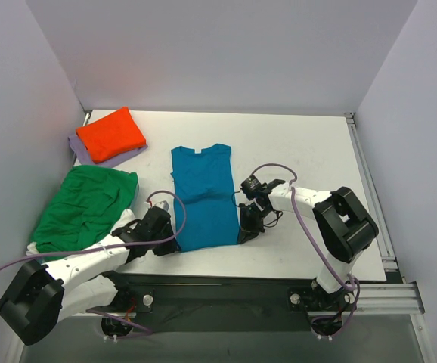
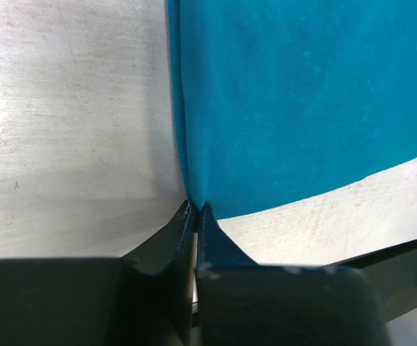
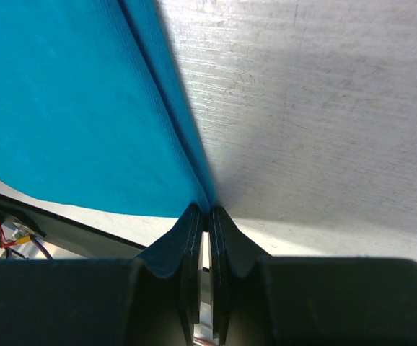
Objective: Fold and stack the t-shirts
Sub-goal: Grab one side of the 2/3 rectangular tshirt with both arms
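Observation:
A teal-blue t-shirt (image 1: 202, 193) lies lengthwise in the middle of the table, sleeves folded in, collar away from the arms. My left gripper (image 1: 175, 243) is at its near left corner, shut on the hem corner (image 2: 194, 196) of the teal-blue t-shirt (image 2: 295, 94). My right gripper (image 1: 246, 233) is at the near right corner, its tips pinching the folded edge (image 3: 207, 198) of the shirt (image 3: 64, 108). A folded orange t-shirt (image 1: 111, 134) rests on a lavender one (image 1: 82, 151) at the back left. A green t-shirt (image 1: 86, 206) lies crumpled at the left.
A bit of white cloth (image 1: 33, 247) peeks out under the green shirt at the left edge. White enclosure walls stand on three sides. A metal rail (image 1: 370, 189) runs along the table's right edge. Cables loop over both arms.

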`<state>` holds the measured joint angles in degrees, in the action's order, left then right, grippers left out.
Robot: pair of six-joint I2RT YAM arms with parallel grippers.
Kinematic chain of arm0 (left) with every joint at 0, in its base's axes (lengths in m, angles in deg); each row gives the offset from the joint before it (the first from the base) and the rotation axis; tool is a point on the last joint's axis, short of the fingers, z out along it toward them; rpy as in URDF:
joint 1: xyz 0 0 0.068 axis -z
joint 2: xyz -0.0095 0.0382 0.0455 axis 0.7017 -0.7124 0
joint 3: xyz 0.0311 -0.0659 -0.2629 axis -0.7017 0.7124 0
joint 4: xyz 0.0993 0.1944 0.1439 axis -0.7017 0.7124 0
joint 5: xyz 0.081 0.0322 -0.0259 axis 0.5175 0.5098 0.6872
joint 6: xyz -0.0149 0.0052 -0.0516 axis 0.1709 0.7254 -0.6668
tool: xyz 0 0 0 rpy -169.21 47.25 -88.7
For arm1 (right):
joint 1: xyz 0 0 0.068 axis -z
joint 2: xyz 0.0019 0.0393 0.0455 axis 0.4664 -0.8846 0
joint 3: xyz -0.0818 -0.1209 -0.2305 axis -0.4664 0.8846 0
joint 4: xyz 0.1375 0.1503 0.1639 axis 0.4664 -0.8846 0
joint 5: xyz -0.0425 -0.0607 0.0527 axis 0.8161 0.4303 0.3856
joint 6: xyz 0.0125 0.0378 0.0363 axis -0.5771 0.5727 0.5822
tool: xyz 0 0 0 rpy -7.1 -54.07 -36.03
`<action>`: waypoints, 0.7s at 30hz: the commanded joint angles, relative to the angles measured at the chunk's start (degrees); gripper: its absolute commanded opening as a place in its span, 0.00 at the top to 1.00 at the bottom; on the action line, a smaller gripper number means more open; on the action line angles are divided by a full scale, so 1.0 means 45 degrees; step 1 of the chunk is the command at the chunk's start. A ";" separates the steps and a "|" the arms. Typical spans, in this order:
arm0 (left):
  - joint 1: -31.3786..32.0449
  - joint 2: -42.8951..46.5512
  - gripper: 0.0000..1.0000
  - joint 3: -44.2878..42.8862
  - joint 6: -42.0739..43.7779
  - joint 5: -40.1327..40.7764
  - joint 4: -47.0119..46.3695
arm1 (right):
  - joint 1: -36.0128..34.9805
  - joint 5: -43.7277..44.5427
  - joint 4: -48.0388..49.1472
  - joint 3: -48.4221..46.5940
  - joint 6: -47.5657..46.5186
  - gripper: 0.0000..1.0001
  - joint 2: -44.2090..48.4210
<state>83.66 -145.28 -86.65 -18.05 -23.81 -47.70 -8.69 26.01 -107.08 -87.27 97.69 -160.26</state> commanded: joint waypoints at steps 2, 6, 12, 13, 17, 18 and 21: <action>0.0161 -0.0147 1.00 0.0264 0.0158 0.0231 0.0811 | -0.0192 0.0954 -0.0647 0.0384 -0.0018 1.00 0.0070; 0.0161 0.0009 1.00 0.0147 0.0197 0.0504 0.1182 | -0.0192 0.1130 -0.0803 0.0462 0.0080 1.00 0.0421; 0.0161 0.0380 1.00 0.0107 0.0255 0.0798 0.1593 | -0.0172 0.1462 -0.1077 0.0599 0.0100 1.00 0.0872; 0.0161 0.0380 1.00 0.0088 0.0313 0.0798 0.1671 | -0.0172 0.1482 -0.1116 0.0580 0.0119 1.00 0.0872; 0.0180 0.0419 1.00 -0.0049 0.0411 0.0818 0.1828 | -0.0192 0.1463 -0.1253 0.0560 0.0178 1.00 0.1047; 0.0161 0.0439 1.00 -0.0126 0.0450 0.0779 0.1808 | -0.0192 0.1443 -0.1292 0.0541 0.0158 1.00 0.1106; 0.0239 0.0653 1.00 -0.0321 0.0529 0.0700 0.2022 | -0.0211 0.1326 -0.1448 0.0501 0.0197 1.00 0.1340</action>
<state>84.31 -143.38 -86.74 -17.62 -22.48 -44.38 -9.43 29.42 -108.18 -85.65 98.56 -157.42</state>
